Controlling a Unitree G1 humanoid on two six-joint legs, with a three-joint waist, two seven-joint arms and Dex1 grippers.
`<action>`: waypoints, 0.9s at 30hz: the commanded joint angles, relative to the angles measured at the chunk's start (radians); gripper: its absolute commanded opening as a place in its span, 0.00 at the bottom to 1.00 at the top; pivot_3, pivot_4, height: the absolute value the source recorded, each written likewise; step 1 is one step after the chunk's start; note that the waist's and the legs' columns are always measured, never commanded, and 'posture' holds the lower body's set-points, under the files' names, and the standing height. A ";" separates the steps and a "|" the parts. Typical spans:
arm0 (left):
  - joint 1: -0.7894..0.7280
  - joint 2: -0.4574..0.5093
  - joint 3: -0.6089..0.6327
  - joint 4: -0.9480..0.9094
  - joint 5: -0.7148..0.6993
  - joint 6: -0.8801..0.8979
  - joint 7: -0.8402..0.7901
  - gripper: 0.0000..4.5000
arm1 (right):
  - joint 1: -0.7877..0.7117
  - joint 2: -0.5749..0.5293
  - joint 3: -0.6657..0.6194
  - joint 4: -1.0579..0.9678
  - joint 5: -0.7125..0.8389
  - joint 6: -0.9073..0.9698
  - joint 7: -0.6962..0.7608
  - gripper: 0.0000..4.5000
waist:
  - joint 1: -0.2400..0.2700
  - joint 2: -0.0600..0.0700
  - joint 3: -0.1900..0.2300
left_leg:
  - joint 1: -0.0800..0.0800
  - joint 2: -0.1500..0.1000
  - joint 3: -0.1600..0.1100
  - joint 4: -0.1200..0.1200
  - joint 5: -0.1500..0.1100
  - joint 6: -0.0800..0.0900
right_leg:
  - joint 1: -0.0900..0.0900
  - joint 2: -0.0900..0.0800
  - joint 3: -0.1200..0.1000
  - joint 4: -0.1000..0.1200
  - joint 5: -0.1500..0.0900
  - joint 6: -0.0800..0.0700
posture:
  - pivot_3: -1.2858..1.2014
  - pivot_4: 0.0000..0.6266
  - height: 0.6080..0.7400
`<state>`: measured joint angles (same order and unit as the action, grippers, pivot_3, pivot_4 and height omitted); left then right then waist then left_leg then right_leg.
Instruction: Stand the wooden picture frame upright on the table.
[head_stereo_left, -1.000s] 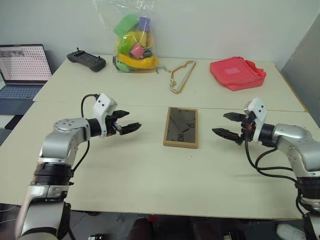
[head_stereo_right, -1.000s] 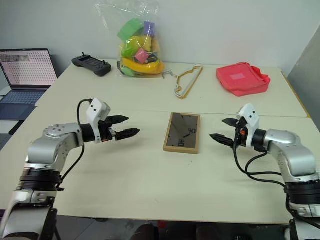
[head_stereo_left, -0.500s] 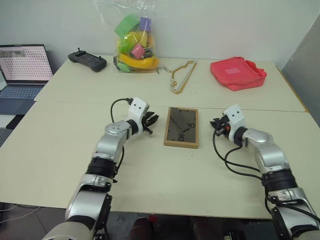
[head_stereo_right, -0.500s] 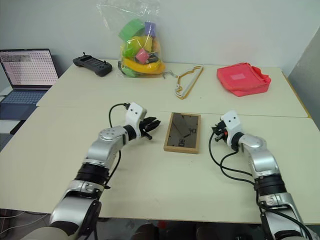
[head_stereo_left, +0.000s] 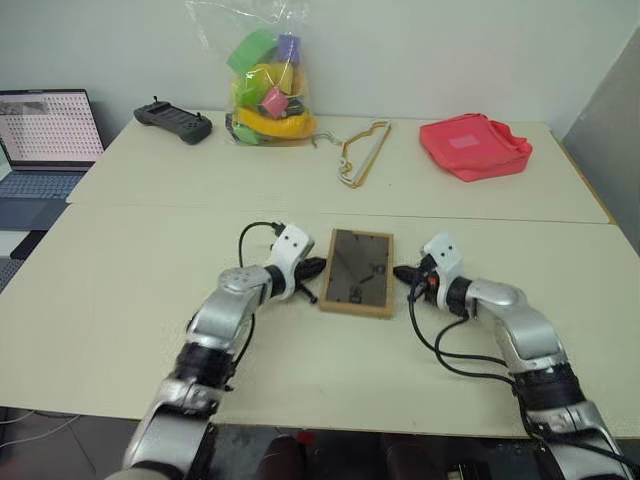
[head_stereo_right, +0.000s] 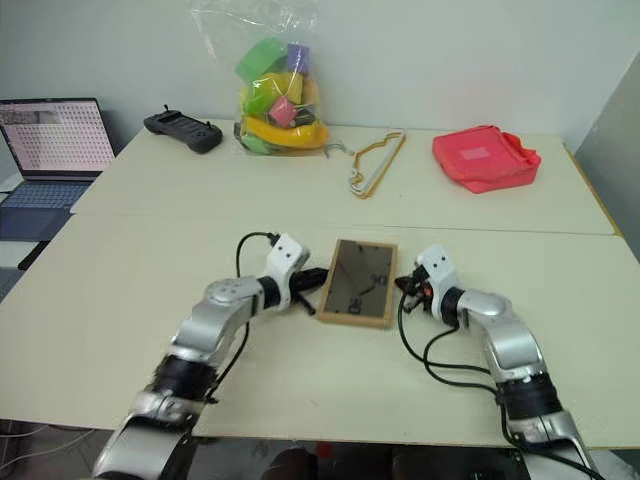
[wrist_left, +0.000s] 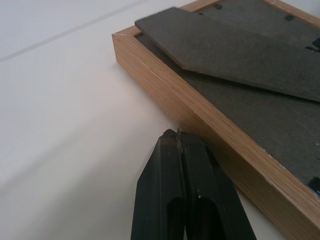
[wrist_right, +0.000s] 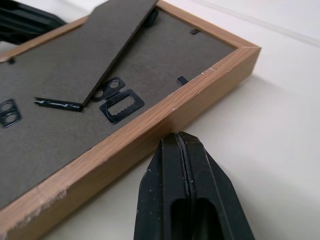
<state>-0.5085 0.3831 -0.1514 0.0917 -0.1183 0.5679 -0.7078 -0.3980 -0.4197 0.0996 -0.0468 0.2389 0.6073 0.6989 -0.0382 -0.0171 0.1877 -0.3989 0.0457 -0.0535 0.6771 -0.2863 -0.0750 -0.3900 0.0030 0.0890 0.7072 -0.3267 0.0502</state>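
While the wooden picture frame (head_stereo_left: 356, 272) lies back-up on the table (head_stereo_left: 150, 300), the left gripper (head_stereo_left: 313, 268) and right gripper (head_stereo_left: 402, 274) press its two sides, both clenched. Push evenly, then tip it gently.

Wooden picture frame (head_stereo_left: 357, 272) lies back panel up, so its front picture is hidden against the table (head_stereo_left: 300, 370). In the left wrist view the frame runs off the picture's edge; only one corner and part of the fold-out stand (wrist_left: 235, 50) show. Laptop (head_stereo_left: 45, 140), well away from the frame, is cut by the picture's edge; its screen text is too small to read. Contents of the plastic bag (head_stereo_left: 268, 80) beyond the frame: coloured toy blocks and a yellow banana.
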 joint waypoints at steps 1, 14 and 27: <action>0.059 0.042 -0.036 -0.221 -0.061 0.114 -0.062 0.00 | 0.024 -0.042 -0.005 -0.183 0.069 0.082 0.042 0.00 | 0.003 0.000 0.000 | 0.000 0.000 0.000 0.001 -0.001 0.001 | 0.000 0.000 0.000 0.001 0.000 0.000 | 0.52 0.24 1.00; 0.159 0.304 0.066 -0.237 -0.110 0.122 -0.163 0.00 | 0.116 -0.246 -0.022 -0.177 0.009 0.013 0.084 0.00 | 0.001 0.000 0.000 | 0.005 0.000 0.000 0.001 -0.001 0.002 | 0.002 0.002 0.001 0.004 0.000 0.000 | 0.52 0.24 1.00; -0.076 0.276 0.244 0.021 -0.624 1.047 -0.251 0.53 | 0.053 -0.255 0.071 -0.042 -0.076 -0.194 0.177 0.00 | -0.013 -0.002 0.001 | 0.003 0.000 -0.003 0.002 -0.001 0.002 | 0.002 0.003 -0.001 0.005 0.000 0.000 | 0.52 0.24 1.00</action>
<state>-0.5845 0.6643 0.1146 0.1064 -0.7036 1.5874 -0.9712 -0.3328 -0.6814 0.1663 -0.0824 0.1742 0.4410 0.8703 -0.0516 -0.0186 0.1885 -0.3950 0.0456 -0.0561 0.6791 -0.2869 -0.0728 -0.3882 0.0061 0.0884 0.7118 -0.3268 0.0501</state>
